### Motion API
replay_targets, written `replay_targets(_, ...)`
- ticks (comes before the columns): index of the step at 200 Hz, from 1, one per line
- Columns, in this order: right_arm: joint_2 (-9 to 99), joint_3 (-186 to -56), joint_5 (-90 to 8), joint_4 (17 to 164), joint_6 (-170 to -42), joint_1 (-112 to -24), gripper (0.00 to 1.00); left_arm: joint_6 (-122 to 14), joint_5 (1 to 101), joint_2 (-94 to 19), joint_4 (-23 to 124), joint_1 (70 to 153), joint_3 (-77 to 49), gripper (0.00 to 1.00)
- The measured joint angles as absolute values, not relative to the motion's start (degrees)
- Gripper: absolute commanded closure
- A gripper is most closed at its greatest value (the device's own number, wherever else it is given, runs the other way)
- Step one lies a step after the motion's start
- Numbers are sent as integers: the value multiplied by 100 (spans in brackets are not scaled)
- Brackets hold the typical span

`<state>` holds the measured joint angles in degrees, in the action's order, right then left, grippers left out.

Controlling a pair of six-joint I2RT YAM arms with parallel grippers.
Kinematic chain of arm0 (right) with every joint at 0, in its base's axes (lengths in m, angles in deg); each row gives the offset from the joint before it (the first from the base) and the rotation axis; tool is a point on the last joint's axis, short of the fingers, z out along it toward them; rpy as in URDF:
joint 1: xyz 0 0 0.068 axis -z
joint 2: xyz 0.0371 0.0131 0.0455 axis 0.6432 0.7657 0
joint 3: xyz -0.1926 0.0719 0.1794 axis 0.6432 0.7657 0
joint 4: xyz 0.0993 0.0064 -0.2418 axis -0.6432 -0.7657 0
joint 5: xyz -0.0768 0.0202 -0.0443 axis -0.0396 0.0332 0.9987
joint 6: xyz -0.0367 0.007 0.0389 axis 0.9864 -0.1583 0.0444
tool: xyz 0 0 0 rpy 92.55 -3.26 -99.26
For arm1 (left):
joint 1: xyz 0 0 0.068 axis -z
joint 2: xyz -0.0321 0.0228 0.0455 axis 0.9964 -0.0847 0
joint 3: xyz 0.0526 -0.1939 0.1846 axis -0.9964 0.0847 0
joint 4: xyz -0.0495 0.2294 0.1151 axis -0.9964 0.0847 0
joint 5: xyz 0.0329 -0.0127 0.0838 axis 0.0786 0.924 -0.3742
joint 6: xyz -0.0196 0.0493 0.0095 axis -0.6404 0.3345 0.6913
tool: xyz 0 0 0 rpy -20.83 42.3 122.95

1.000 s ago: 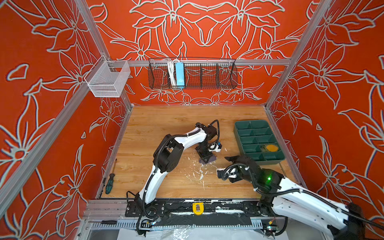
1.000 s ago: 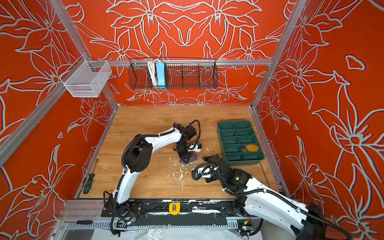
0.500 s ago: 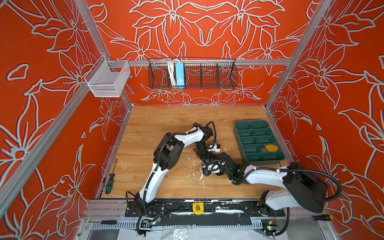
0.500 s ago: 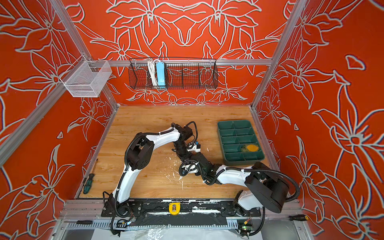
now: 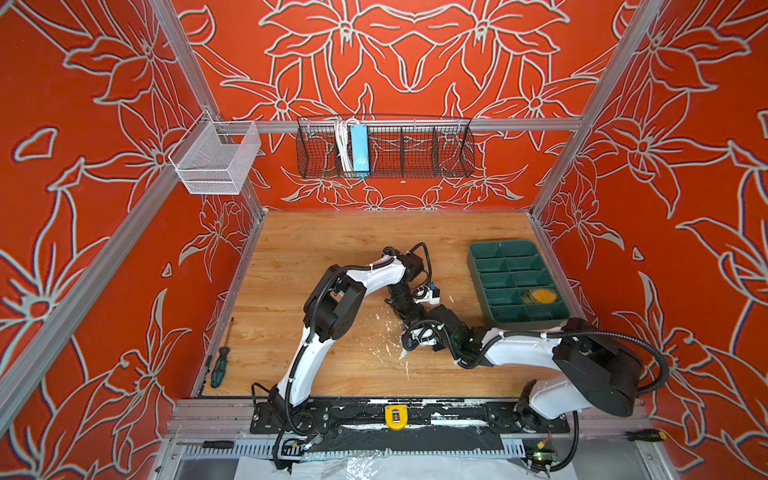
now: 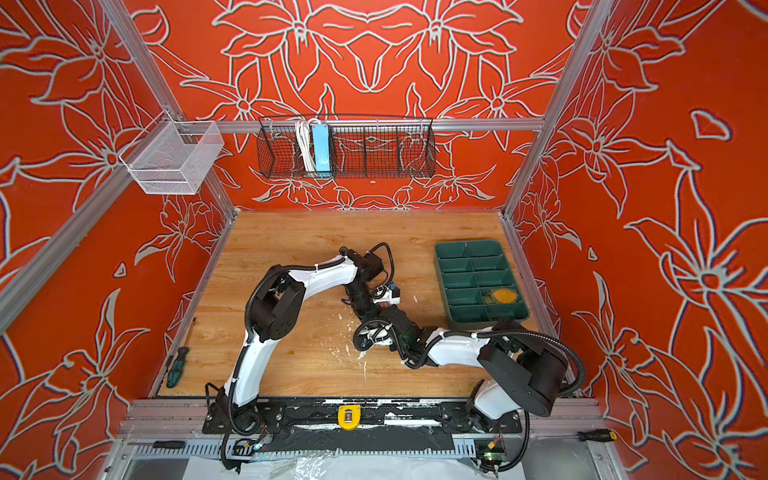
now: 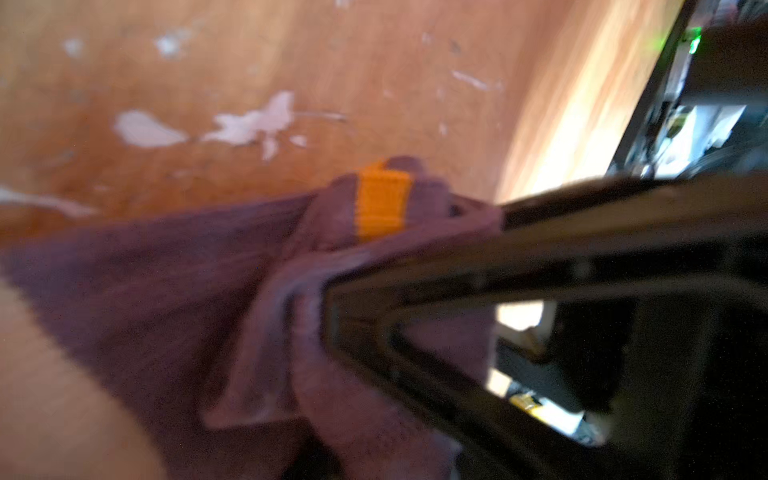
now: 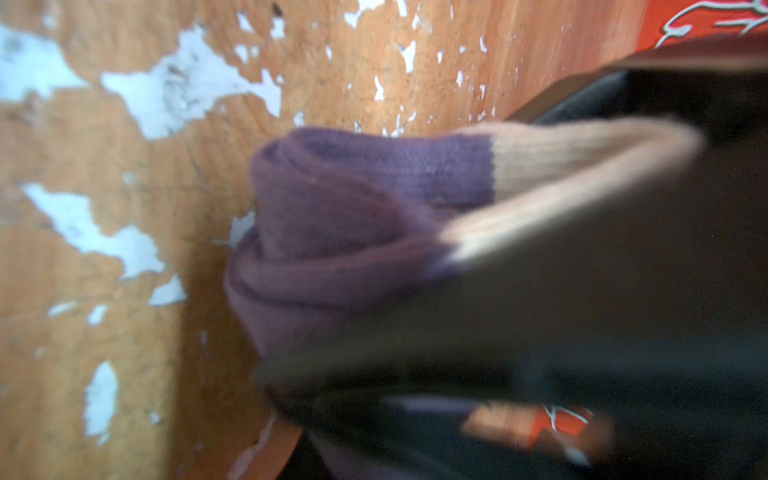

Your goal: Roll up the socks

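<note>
Two white robot arms meet over about the middle of the wooden tabletop (image 5: pixel 332 241), a little toward its front edge, and the purple sock (image 8: pixel 353 216) lies between them, hidden under the arms in both top views. Close up it is wound into a thick roll on the wood, its beige toe (image 8: pixel 561 166) running in between the dark fingers of the right tool (image 5: pixel 419 322), which looks clamped on the purple sock. The left tool (image 5: pixel 402 305) has one finger pushed into loose purple fabric beside the yellow cuff stripe (image 7: pixel 380 205); the view is blurred, and I cannot tell whether that tool is gripping or has let go. Near the right edge stands a green tray (image 5: pixel 471 270), and one compartment holds a small mustard-and-olive bundle (image 5: pixel 540 296), perhaps the other sock, too small to be sure. The step in hand looks like finishing the purple roll. Next, I judge, the roll must be pinned firmly while the cuff is stretched over it, or it will spring loose.
</note>
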<state>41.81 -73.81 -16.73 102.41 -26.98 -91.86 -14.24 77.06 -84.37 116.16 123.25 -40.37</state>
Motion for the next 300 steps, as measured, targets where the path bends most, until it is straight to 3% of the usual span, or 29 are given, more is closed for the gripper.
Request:
replay_targets(29,4184,-7491,-1701,9996,-2816,-9263,100,-1317,7341,-8140,11430,12344,-3760,36)
replay_targets(63,4243,-7676,-1806,9718,-2987,-9291,100,-1299,6637,-7622,10958,12344,-3327,29)
replay_targets(72,4256,-7733,-1848,9627,-3046,-9293,100,-1310,6395,-7406,10751,12342,-3148,15)
replay_targets(76,4260,-7766,-1878,9583,-3072,-9293,100,-1264,6294,-7281,10650,12340,-3056,0)
replay_targets(160,4651,-9104,-2916,7373,-4069,-9243,100,-453,3787,-3323,7645,12008,-962,2)
replay_targets(226,5770,-10780,-4359,5305,-4961,-8531,100,2266,5013,-855,7936,12152,83,2)
replay_targets(262,6142,-11232,-4798,4798,-5072,-8297,100,3396,4441,-529,7686,13385,1007,3)
replay_targets(300,6413,-11563,-5071,4433,-5085,-8146,100,4006,3414,-1445,6471,14524,2485,9)
